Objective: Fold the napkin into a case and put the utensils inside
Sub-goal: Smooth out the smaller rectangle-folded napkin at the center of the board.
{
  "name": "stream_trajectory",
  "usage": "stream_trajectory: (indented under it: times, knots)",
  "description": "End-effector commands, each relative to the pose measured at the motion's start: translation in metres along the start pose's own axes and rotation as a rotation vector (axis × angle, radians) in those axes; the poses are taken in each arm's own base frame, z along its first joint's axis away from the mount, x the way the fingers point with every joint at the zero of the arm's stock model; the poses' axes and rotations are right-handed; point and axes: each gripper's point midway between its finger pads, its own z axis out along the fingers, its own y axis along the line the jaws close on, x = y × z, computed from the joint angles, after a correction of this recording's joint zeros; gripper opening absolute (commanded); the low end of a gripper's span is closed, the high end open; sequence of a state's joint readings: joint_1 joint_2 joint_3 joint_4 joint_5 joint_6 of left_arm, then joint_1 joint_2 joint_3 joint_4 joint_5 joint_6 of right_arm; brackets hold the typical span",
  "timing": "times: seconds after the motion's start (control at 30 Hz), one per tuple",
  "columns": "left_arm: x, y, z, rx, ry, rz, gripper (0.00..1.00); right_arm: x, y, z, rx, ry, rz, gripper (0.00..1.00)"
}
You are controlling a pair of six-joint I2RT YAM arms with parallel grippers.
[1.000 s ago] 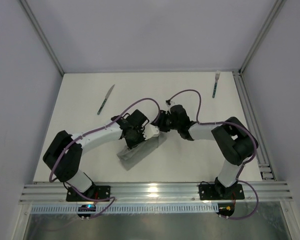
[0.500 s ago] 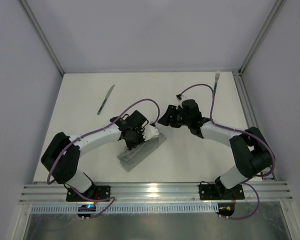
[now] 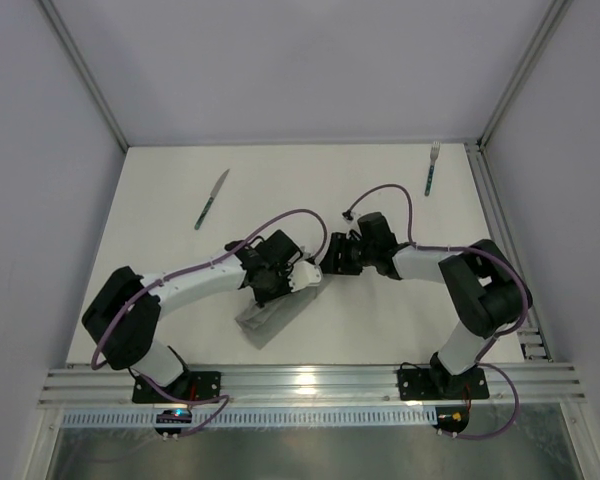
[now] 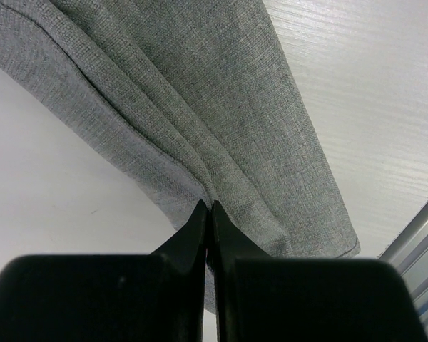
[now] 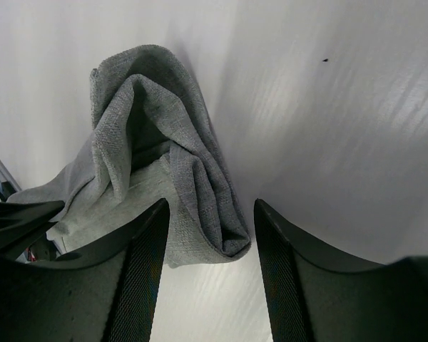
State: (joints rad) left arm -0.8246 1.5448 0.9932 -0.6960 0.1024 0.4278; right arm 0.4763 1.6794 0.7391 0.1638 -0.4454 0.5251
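Left jaws pinch a napkin [image 4: 221, 107] fold edge; right jaws gape around its bunched corner.

From where I stand, a white desk [image 3: 380, 200] sits boxed in by pale grey walls [image 3: 300, 60], 2 silver frame posts [image 3: 80, 68] and a ribbed aluminium rail [image 3: 310, 378] along its near edge.

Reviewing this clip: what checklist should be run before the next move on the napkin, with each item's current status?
1. Left hand gripping the napkin: ok, shut on a fold.
2. Right hand open and straddling the napkin's bunched end: ok.
3. Napkin flattened into a neat case: not ok, that end is rumpled.
4. Knife and fork out of the way: ok, lying apart from the napkin.
5. Opening ready for utensils: cannot tell.
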Motion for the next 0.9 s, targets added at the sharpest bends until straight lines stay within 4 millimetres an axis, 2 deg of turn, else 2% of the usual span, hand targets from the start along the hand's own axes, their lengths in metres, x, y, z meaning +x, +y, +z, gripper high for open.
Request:
stream_trajectory:
  times: [0.0,0.23,0.33,0.5,0.53,0.57,0.77,0.87]
  knots:
    - [-0.007,0.005,-0.007,-0.042,-0.029,0.035,0.01,0.004,0.008,0.005,-0.062,0.015,-0.032,0.55]
    - [-0.011,0.002,-0.007,-0.066,-0.021,0.078,0.01,0.019,0.006,0.011,-0.063,0.052,-0.025,0.54]
    - [-0.009,0.002,-0.008,-0.081,-0.011,0.098,0.01,0.021,-0.001,0.011,-0.031,0.051,-0.022,0.48]
    - [-0.011,-0.006,-0.012,-0.069,0.002,0.136,0.01,0.022,-0.007,0.015,-0.006,0.052,0.01,0.16]
    - [-0.012,-0.012,-0.012,-0.057,0.011,0.16,0.01,0.022,-0.008,0.016,0.0,0.051,0.024,0.14]
    - [-0.011,-0.008,-0.014,-0.086,0.037,0.174,0.01,0.023,-0.008,0.017,-0.001,0.051,0.029,0.12]
    - [0.02,-0.033,-0.002,-0.037,0.212,0.318,0.01,0.018,-0.004,0.013,-0.011,-0.006,0.07,0.08]
    - [0.036,-0.038,-0.007,-0.019,0.265,0.395,0.02,0.018,-0.003,0.01,-0.015,-0.023,0.079,0.08]
